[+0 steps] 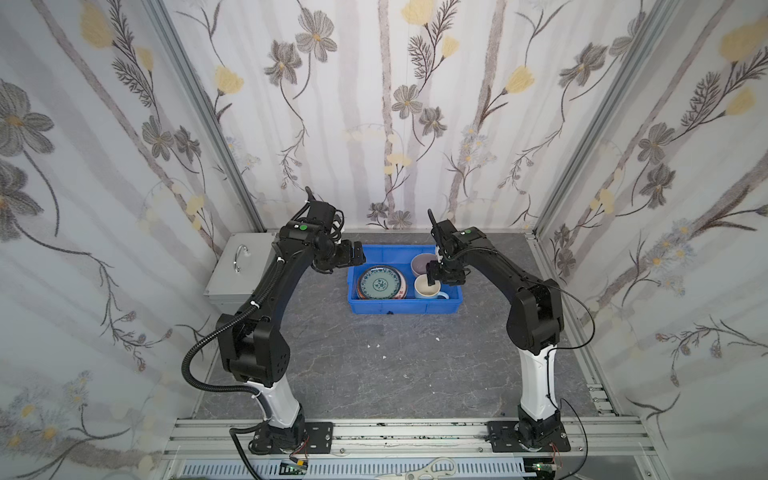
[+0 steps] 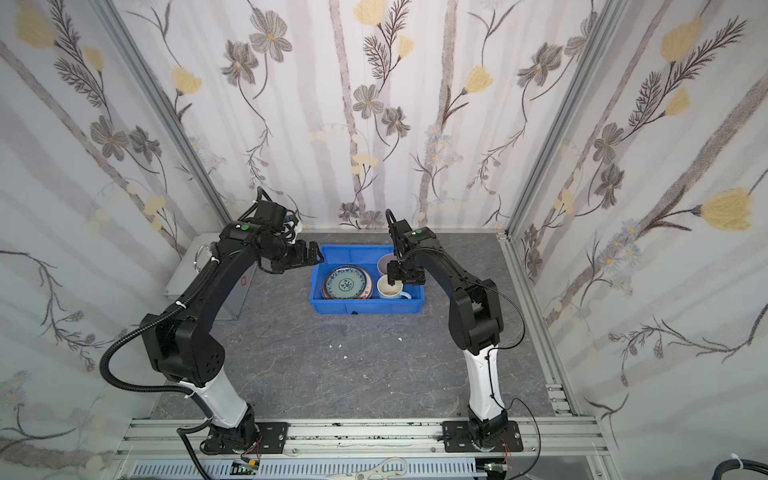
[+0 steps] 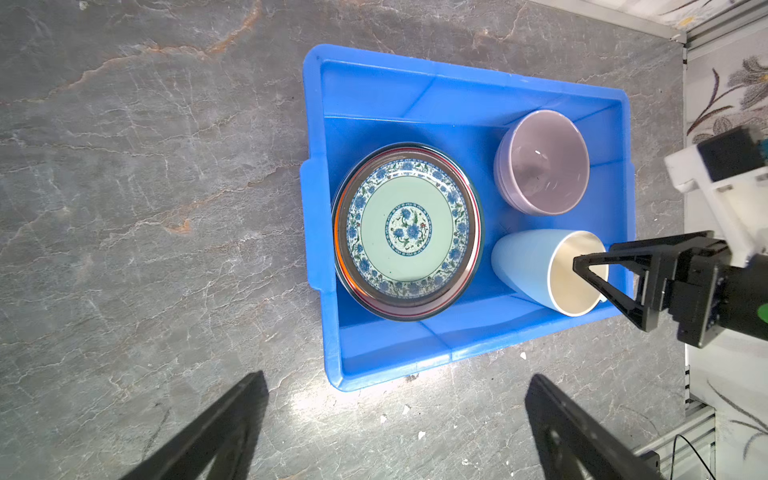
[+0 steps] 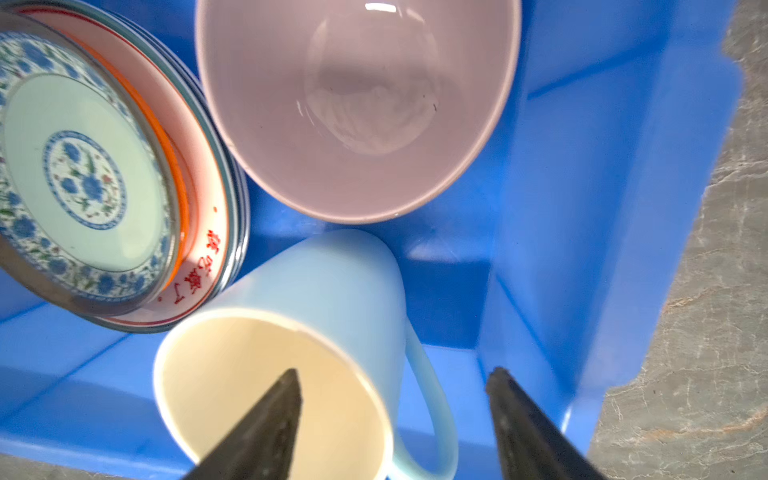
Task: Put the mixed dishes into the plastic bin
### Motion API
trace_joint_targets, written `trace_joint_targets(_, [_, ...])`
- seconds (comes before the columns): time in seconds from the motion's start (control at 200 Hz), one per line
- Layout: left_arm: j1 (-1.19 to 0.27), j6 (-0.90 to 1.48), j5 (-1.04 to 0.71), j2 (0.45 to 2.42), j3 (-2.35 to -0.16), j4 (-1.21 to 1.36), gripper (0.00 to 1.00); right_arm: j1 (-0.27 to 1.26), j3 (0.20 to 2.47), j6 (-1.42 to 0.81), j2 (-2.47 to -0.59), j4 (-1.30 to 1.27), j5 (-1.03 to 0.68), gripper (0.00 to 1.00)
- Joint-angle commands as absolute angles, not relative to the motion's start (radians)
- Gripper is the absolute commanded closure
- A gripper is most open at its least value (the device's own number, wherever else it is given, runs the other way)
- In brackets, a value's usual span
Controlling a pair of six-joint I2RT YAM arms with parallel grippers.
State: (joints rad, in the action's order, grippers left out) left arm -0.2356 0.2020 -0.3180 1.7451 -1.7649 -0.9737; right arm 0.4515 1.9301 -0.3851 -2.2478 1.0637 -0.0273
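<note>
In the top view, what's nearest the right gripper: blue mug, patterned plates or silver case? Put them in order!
1. blue mug, right under the right gripper
2. patterned plates, left in the bin
3. silver case, far left, outside the bin

Smooth, glossy plastic is seen in the blue bin (image 3: 457, 75). A glazed sheen is carried by the lilac bowl (image 3: 542, 162), at two o'clock from the plates (image 3: 407, 232). The tabletop (image 3: 145, 208) looks matt and stone-like.

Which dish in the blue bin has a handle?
The pale-blue mug: a handle curves from its side. The purple bowl and the plates have none.
</note>
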Motion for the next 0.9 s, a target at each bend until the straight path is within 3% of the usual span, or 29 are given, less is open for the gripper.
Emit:
trace_joint_targets(0.0, [-0.232,0.198,-0.32,1.73,-1.761,-0.955,0.0,0.453,1.948,-0.394,-2.217,1.019,0.0,0.0])
trace_joint_targets(0.275, [-0.218,0.193,-0.267,1.673,-1.728,-0.935,0.0,0.462,1.951,-0.38,-2.122,0.963,0.019,0.0])
trace_joint_targets(0.46, [-0.122,0.19,-0.205,1.538,-1.561,-0.825,0.0,0.463,1.829,-0.362,-1.978,0.843,0.037,0.0])
trace_joint_targets(0.639, [0.013,0.222,-0.156,1.339,-1.306,-0.672,0.0,0.459,1.588,-0.353,-1.756,0.647,0.126,0.0])
trace_joint_targets(0.894, [0.083,0.205,-0.123,1.121,-0.982,-0.469,0.0,0.423,1.099,-0.345,-1.389,0.251,0.227,0.0])
